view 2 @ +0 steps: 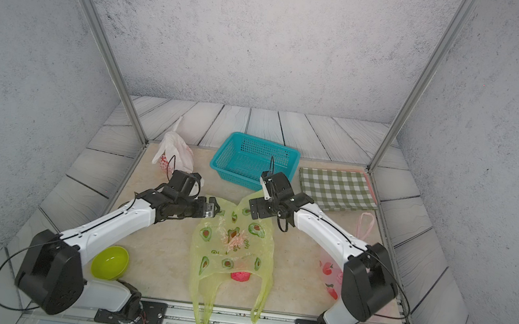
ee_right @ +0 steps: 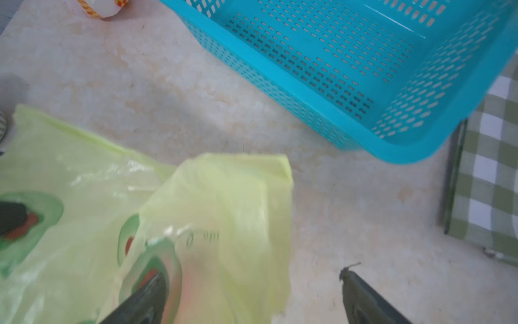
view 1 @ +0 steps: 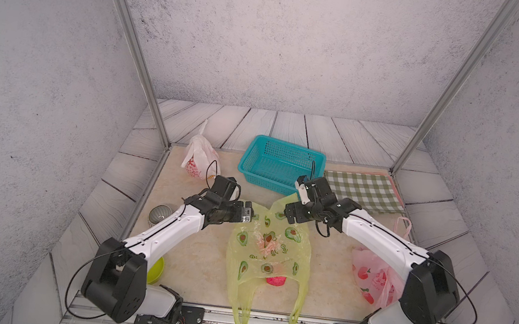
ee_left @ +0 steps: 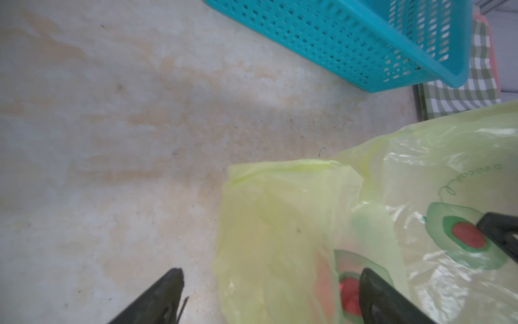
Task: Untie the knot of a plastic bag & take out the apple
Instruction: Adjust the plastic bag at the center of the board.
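Observation:
A yellow-green plastic bag [view 1: 269, 248] [view 2: 233, 243] printed with avocados lies flat in the middle of the table. Its two handles [view 1: 241, 315] lie apart, with no knot, over the front edge. The apple [view 1: 275, 280] [view 2: 240, 275] shows as a red-pink lump at the bag's mouth between the handles. My left gripper [view 1: 250, 215] [ee_left: 272, 276] stands open over the bag's far left corner [ee_left: 280, 179]. My right gripper [view 1: 288, 213] [ee_right: 253, 276] stands open over the far right corner [ee_right: 238, 174]. Loose plastic lies between each pair of jaws, not pinched.
A teal basket [view 1: 279, 163] stands just behind the bag, beside a green checked cloth [view 1: 366, 189]. A white printed bag [view 1: 199, 157] sits at the back left. A pink printed bag [view 1: 372, 277] lies under my right arm. A green bowl [view 2: 109, 262] and a grey cup [view 1: 160, 214] sit at the left.

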Tool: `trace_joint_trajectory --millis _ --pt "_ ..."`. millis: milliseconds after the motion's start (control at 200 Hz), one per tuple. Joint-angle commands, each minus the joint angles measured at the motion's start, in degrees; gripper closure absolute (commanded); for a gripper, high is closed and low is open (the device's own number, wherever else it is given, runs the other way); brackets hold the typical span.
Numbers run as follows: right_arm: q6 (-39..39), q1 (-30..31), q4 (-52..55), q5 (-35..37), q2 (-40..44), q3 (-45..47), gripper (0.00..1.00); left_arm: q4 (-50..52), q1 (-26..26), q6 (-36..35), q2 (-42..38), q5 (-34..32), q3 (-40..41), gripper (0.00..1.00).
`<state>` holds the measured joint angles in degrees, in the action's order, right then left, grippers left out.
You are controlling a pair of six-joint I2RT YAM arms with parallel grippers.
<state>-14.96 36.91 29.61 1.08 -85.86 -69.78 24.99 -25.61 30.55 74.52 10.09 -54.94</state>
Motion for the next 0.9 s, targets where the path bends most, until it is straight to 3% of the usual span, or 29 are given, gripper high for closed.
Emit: trace_joint_trajectory --millis 0,110,215,380,530,696,826,896 --pt "0.0 2.0 4.2 -0.1 11.0 0.2 0.03 0.2 0.1 0.7 -8.9 -3.1 -1.1 0.01" --pt "-0.2 6.6 9.1 -0.7 18.2 1.7 0.04 3.5 -0.4 0.1 -12.9 0.1 -3.5 0.01" --pt "-3.6 15.4 9.5 -0.5 22.7 6.4 0.06 3.4 -1.9 1.5 -14.8 3.7 0.4 0.06" --pt "-12.7 30.1 2.5 2.3 24.9 15.9 0.08 -0.6 -5.3 5.5 -15.4 2.7 10.8 0.12" --pt "-17.7 39.2 -2.6 2.6 22.8 20.1 0.08 -0.6 -9.9 7.3 -16.4 -0.2 14.2 0.15" --pt "-23.9 41.3 -6.3 6.4 18.7 25.0 0.06 3.7 -16.6 7.6 -18.2 -5.3 12.2 0.16" --pt "-25.6 41.4 -11.2 2.6 16.6 27.0 0.06 11.3 -24.6 5.5 -20.0 -17.4 7.5 0.16" --pt "-26.3 41.4 -12.6 2.1 17.3 28.1 0.06 14.2 -27.2 4.1 -20.6 -20.3 5.2 0.17"
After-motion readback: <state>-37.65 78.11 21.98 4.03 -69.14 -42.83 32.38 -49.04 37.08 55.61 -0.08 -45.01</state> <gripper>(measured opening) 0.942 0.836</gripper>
